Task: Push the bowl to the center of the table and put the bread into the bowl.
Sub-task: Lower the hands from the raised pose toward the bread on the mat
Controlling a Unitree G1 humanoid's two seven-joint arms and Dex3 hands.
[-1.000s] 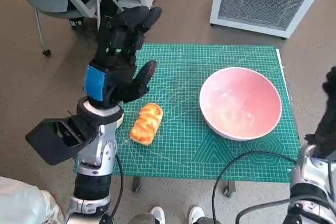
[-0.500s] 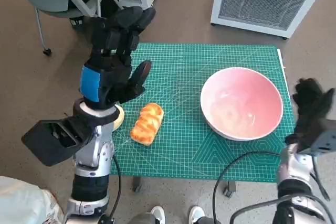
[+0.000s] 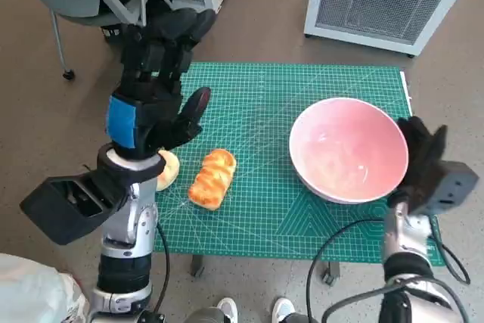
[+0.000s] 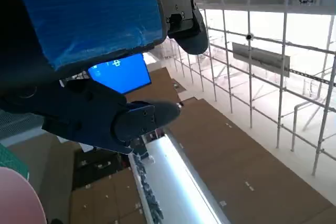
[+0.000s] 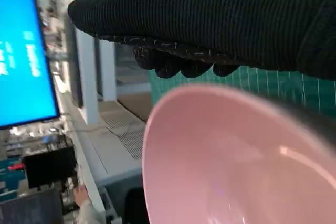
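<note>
Bowl (image 3: 348, 149) sitting on right part of green mat (image 3: 257, 88), pink, nothing lying inside. Right hand (image 3: 421, 158) standing just beside bowl's outer right rim, nearer of two hands; push is needing to go toward left, to table center. Its fingers showing plainly, spread open. Bread (image 3: 211, 178) lying left of bowl, well apart, long axis slanting. Left hand (image 3: 155, 88) hovering above bread's left, fingers spread, holding nothing.

My left hand (image 4: 100, 66) spreads its black fingers (image 4: 142, 121) before a blue screen (image 4: 119, 73); the pink bowl (image 4: 18, 198) edges one corner.
</note>
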